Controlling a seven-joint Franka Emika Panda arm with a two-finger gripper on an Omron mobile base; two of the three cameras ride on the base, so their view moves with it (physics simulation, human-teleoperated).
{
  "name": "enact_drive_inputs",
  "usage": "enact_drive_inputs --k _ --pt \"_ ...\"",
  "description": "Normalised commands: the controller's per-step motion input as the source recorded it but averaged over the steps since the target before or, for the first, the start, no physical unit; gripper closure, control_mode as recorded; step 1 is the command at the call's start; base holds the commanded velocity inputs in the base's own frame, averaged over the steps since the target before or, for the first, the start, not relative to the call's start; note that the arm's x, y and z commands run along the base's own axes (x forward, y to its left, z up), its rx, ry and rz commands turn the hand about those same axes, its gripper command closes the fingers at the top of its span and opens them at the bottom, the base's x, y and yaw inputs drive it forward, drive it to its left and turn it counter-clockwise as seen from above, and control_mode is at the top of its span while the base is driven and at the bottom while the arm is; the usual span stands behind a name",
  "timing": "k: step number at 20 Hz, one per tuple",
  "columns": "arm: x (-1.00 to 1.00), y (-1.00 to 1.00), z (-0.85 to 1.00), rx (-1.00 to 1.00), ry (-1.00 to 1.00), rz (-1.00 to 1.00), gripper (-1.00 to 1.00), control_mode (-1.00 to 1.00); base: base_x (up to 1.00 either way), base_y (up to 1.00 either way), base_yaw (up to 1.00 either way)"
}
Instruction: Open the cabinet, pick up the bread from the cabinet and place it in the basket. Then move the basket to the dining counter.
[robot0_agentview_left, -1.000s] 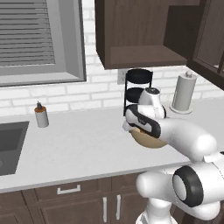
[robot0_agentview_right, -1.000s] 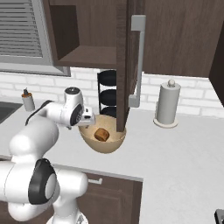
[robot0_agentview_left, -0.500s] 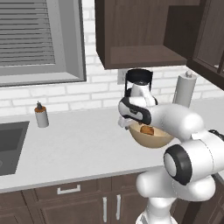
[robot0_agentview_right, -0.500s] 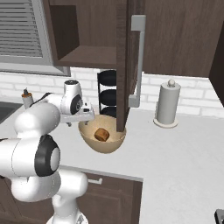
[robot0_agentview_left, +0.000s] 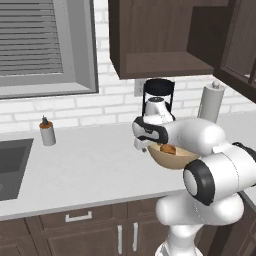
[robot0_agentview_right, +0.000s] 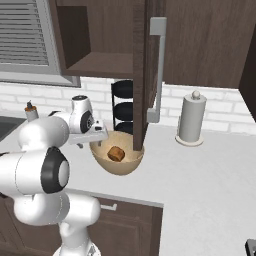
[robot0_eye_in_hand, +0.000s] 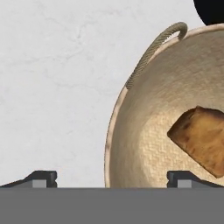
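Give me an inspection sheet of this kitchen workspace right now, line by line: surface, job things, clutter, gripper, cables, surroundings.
Surface: white worktop, with a sink at its left end.
Job's things: bread lies inside the basket; the basket stands on the worktop; cabinet is open, its door swung out above the basket.
Clutter: small bottle, paper towel roll, black tiered rack.
Gripper: gripper open, straddling the basket's rim, holding nothing.
Cables: nothing seen.
Surroundings: window with blinds, white brick wall.

I see even, bright rendered light, sharp focus throughout, only soft shadows on the white marbled bench (robot0_agentview_left: 95, 165).
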Motion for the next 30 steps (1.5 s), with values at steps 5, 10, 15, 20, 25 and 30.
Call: enact_drive_inputs --k 5,10,15,20,25,30 --pt "0.07 -0.01 -0.23 -0.05 0.00 0.00 -1.00 -1.00 0.00 0.00 0.00" --pt "0.00 -0.05 -0.20 -0.03 -0.01 0.00 -1.00 -1.00 0.00 0.00 0.00" --pt "0.00 -0.05 -0.02 0.00 -0.01 0.00 -1.00 -1.00 0.00 0.00 0.00" --pt "0.00 0.00 0.00 0.00 0.00 0.00 1.00 -1.00 0.00 0.00 0.00" --pt "0.00 0.00 0.00 0.00 0.00 0.00 1.00 -1.00 0.00 0.00 0.00" --pt "0.00 0.00 -0.02 0.00 0.00 0.00 1.00 -1.00 0.00 0.00 0.00"
